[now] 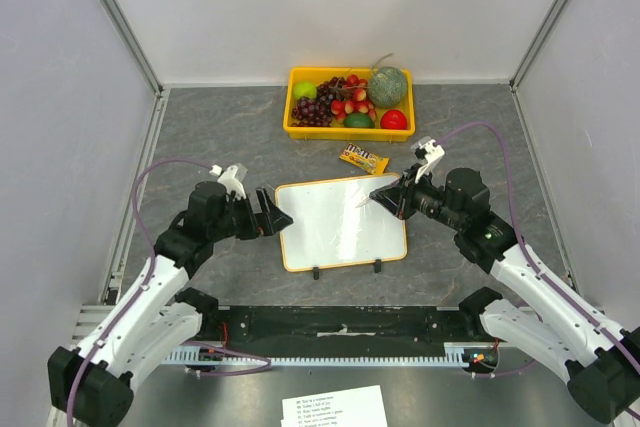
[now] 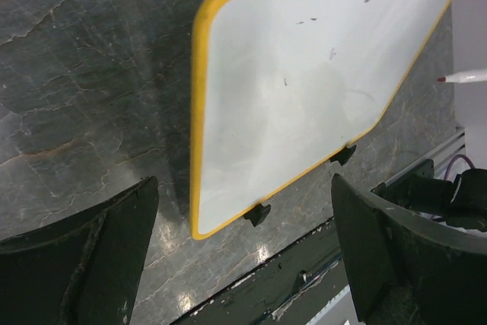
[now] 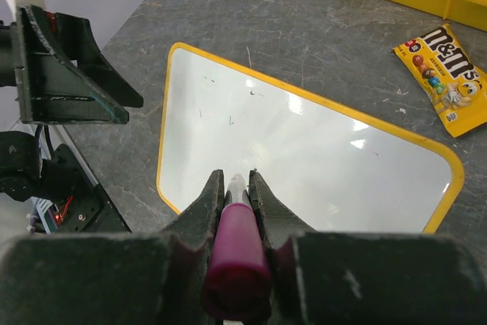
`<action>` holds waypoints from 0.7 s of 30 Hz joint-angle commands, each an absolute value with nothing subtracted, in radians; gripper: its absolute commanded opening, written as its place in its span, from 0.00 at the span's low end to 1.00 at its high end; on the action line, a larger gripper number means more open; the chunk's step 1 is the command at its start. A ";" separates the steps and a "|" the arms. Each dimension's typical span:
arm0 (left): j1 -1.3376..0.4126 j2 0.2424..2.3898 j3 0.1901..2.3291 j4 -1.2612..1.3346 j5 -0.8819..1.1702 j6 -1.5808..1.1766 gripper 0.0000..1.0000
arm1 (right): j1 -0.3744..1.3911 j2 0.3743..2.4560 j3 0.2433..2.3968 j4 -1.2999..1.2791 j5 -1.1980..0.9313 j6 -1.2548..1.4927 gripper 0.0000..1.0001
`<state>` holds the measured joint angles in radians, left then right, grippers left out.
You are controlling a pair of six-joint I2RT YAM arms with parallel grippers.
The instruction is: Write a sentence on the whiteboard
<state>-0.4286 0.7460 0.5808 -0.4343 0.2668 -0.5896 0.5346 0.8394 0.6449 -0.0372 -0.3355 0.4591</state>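
The whiteboard (image 1: 340, 222) lies flat at mid-table, with a yellow-orange frame and two black clip feet on its near edge. It bears only a few tiny specks; no sentence shows on it. My left gripper (image 1: 275, 212) is open and empty at the board's left edge. In the left wrist view (image 2: 243, 207) its fingers straddle the board's (image 2: 304, 89) near left corner from above. My right gripper (image 1: 385, 195) is shut on a pink-capped marker (image 3: 237, 241) over the board's right part (image 3: 319, 157). The marker's tip (image 2: 464, 77) hovers well above the surface; it does not touch.
A yellow tray (image 1: 293, 129) of fruit stands behind the board. A yellow M&M's packet (image 1: 363, 158) lies between tray and board, and shows in the right wrist view (image 3: 449, 74). A printed paper sheet (image 1: 335, 409) lies in front of the arm bases. Walls enclose the table.
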 commanded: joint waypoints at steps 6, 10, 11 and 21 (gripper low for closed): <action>-0.244 0.865 0.448 -0.085 0.618 -0.583 0.93 | 0.535 0.811 0.647 0.006 -0.330 0.449 0.00; -0.222 0.913 0.381 0.112 0.669 -0.624 0.91 | 0.535 0.813 0.641 0.037 -0.345 0.466 0.00; -0.224 0.917 0.368 0.161 0.678 -0.632 0.90 | 0.535 0.811 0.632 0.052 -0.345 0.475 0.00; -0.222 0.989 0.249 0.449 0.733 -0.663 0.82 | 0.593 0.891 0.629 0.172 -0.330 0.515 0.00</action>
<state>-0.2283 0.9661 0.2722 0.2661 0.6701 -0.6312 0.5476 0.8646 0.6193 0.0780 -0.3443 0.5056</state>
